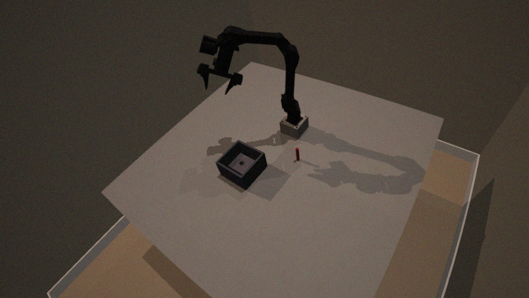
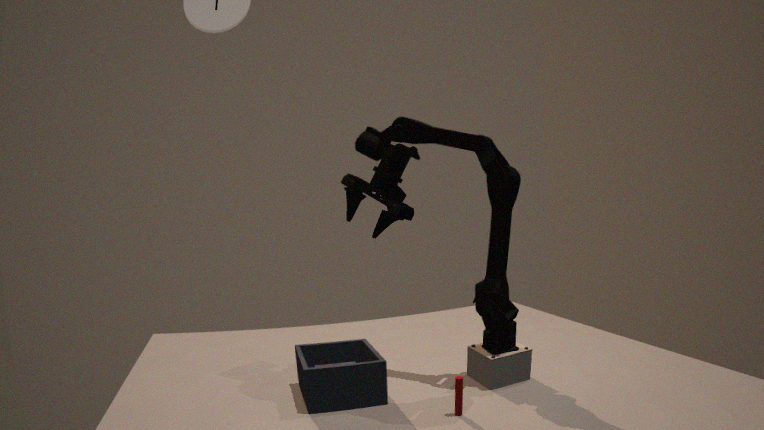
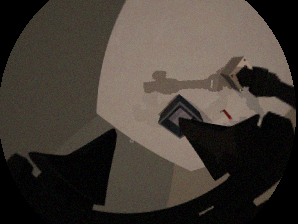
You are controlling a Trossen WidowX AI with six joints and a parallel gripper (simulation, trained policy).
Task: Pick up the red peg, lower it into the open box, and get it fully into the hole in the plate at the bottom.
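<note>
The red peg point(image 1: 297, 154) point(image 2: 458, 396) point(image 3: 226, 114) stands upright on the table, to the right of the box in the top and exterior views. The dark open box point(image 1: 255, 172) point(image 2: 347, 387) point(image 3: 170, 124) rests on the table. At its bottom lies a pale plate point(image 1: 235, 163) point(image 3: 176, 116) with a dark hole point(image 1: 241, 163) near the middle. The exterior view does not show the hole. My gripper point(image 1: 216, 91) point(image 2: 361, 229) point(image 3: 148, 127) is open, with nothing between its fingers. It hangs high above the table, well clear of the box and the peg, tilted a little.
The arm's grey base block point(image 1: 291, 129) point(image 2: 490, 369) point(image 3: 232, 73) stands on the pale table point(image 1: 333, 222) point(image 2: 213, 347) point(image 3: 145, 30), behind the peg in the top and exterior views. Shadows of the arm lie across the table. A round white clock point(image 2: 216, 16) hangs on the wall.
</note>
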